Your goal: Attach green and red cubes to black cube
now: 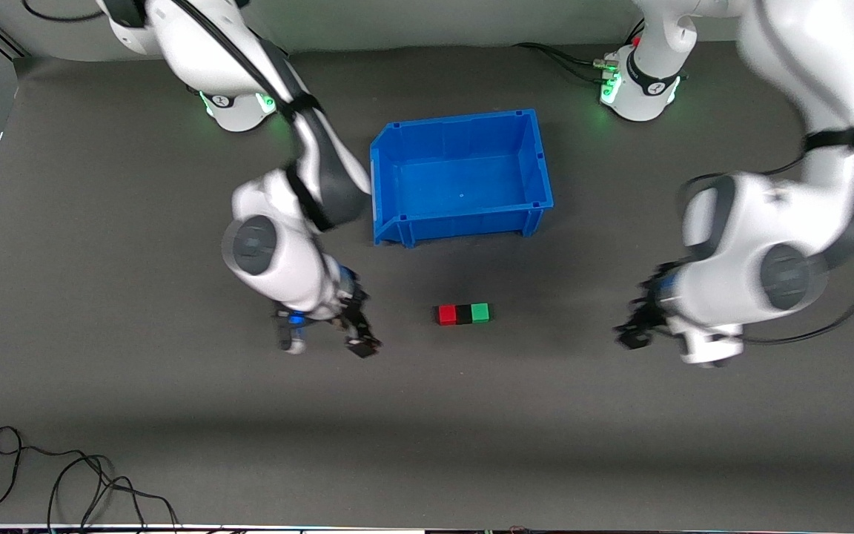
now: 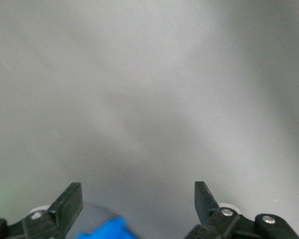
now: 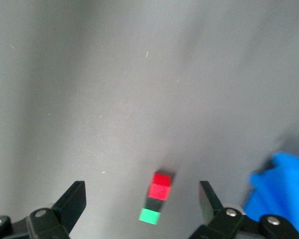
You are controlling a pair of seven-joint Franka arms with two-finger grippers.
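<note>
- Sitting joined in a row on the table (image 1: 175,445): red cube (image 1: 447,314), black cube (image 1: 464,314), green cube (image 1: 480,313), nearer the front camera than the blue bin (image 1: 397,159).
- Left tool (image 1: 638,331) hovers toward its arm's end, fingers wide, empty.
- Right tool (image 1: 327,343) likewise, wide, empty.

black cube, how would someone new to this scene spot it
Find the blue bin mid-table; nearer the camera lies a short row of three tiny cubes. The black cube is the middle one, touching the red cube and green cube.
</note>
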